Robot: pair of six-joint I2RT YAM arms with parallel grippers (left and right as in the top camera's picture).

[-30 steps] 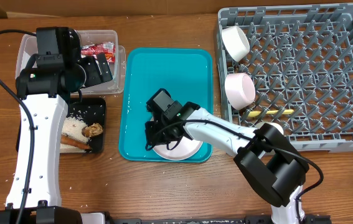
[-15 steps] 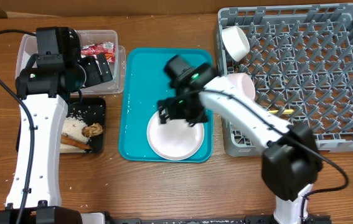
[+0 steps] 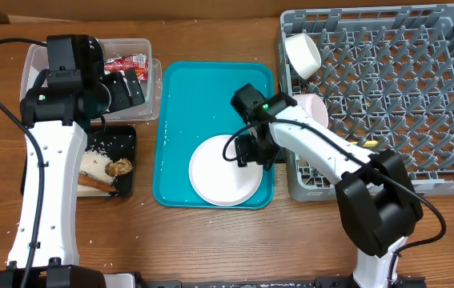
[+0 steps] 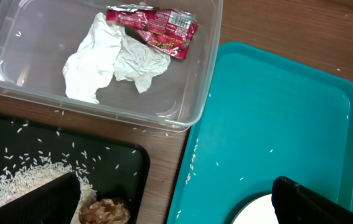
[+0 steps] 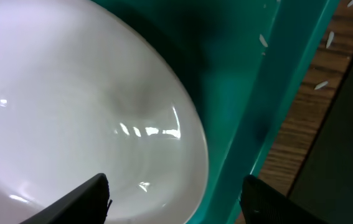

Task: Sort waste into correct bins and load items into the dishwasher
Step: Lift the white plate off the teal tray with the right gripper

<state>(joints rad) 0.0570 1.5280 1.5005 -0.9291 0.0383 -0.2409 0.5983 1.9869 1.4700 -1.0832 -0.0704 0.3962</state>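
The plate lies flat at the near end of the tray. It is white, glossy and empty, and being round it has no long axis. The right pincer hangs just over its right rim, so the plate is below it and to its left. Its jaws are wide and hold nothing. The rack stands just right of the tray. At the far left, the left pincer is wide too, well apart from the plate.

Tray, centre: plate on its near end.
Left of tray: bin holding wrappers; food container in front of bin.
Right of tray: rack, two bowls along its left side.
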